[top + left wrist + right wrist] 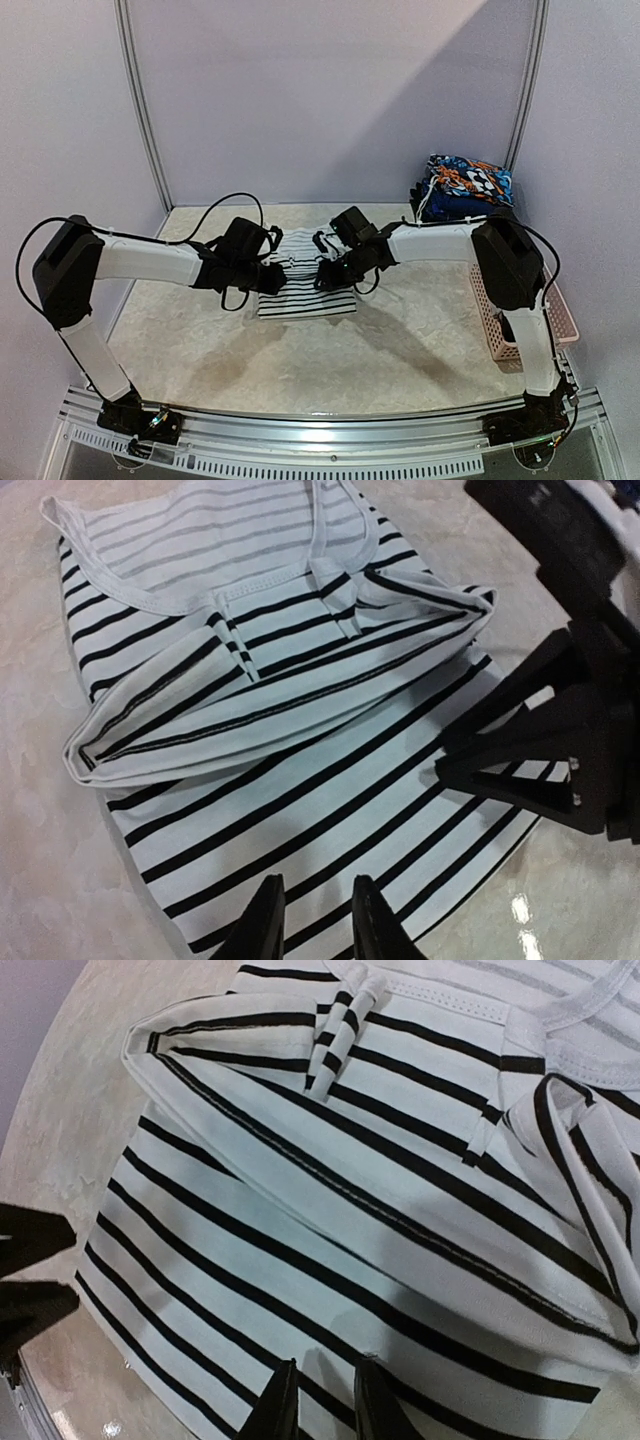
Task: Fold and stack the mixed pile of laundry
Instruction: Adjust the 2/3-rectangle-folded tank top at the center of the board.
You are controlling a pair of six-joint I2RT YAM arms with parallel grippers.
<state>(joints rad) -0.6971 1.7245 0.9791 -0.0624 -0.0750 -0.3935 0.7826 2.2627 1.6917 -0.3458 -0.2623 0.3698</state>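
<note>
A black-and-white striped garment (305, 292) of the laundry lies flat on the table's middle, its top part folded down into a band (280, 695) with the neckline (560, 1020) at the far side. My left gripper (318, 882) hovers just over the garment's left lower part, jaws narrowly open with nothing between them. Opposite it, over the right part, my right gripper (328, 1362) is also narrowly open and empty. In the top view the two grippers, left (278, 266) and right (325, 272), face each other across the cloth.
A pink lattice basket (500, 335) stands at the right edge by the right arm. Folded colourful patterned clothes (468, 185) are stacked at the back right corner. Pale walls and metal posts close the table's back and sides.
</note>
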